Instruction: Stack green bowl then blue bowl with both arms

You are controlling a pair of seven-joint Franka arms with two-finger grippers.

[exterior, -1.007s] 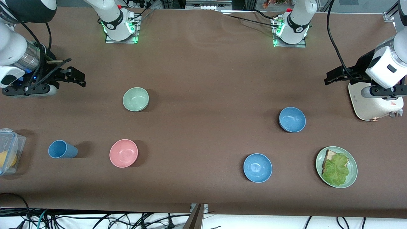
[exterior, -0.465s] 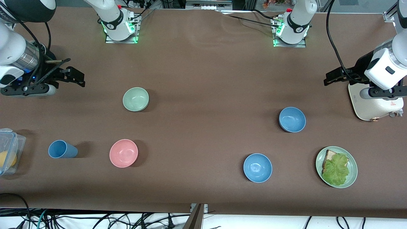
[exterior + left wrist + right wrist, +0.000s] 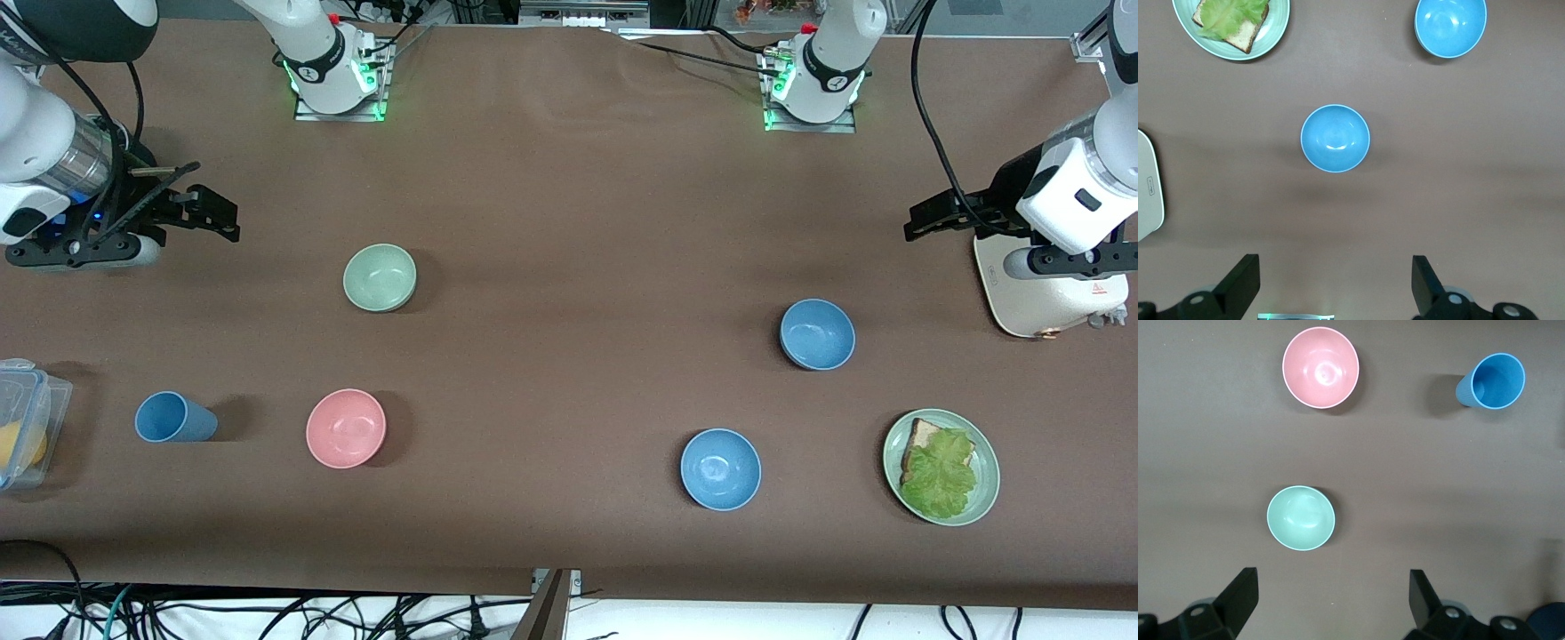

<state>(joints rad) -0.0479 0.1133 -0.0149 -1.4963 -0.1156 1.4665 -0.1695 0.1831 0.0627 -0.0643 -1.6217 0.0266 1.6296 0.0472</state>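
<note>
The green bowl [image 3: 380, 277] sits upright and empty on the brown table, toward the right arm's end; it also shows in the right wrist view [image 3: 1301, 518]. Two alike blue bowls stand toward the left arm's end: one [image 3: 817, 334] farther from the front camera, seen in the left wrist view [image 3: 1335, 139], and one [image 3: 720, 469] nearer, also seen there [image 3: 1450, 27]. My right gripper [image 3: 209, 218] [image 3: 1331, 587] is open and empty, up over the table's right arm's end. My left gripper [image 3: 925, 220] [image 3: 1335, 270] is open and empty, up beside a white appliance.
A pink bowl [image 3: 346, 428] and a blue cup [image 3: 173, 418] stand nearer the front camera than the green bowl. A clear plastic box [image 3: 22, 422] is at the right arm's end. A pale-green plate [image 3: 987, 480] with toast and lettuce and a white appliance [image 3: 1045, 293] are at the left arm's end.
The left arm's wrist has shifted very slightly. The bowls have not moved and both grippers stay open.
</note>
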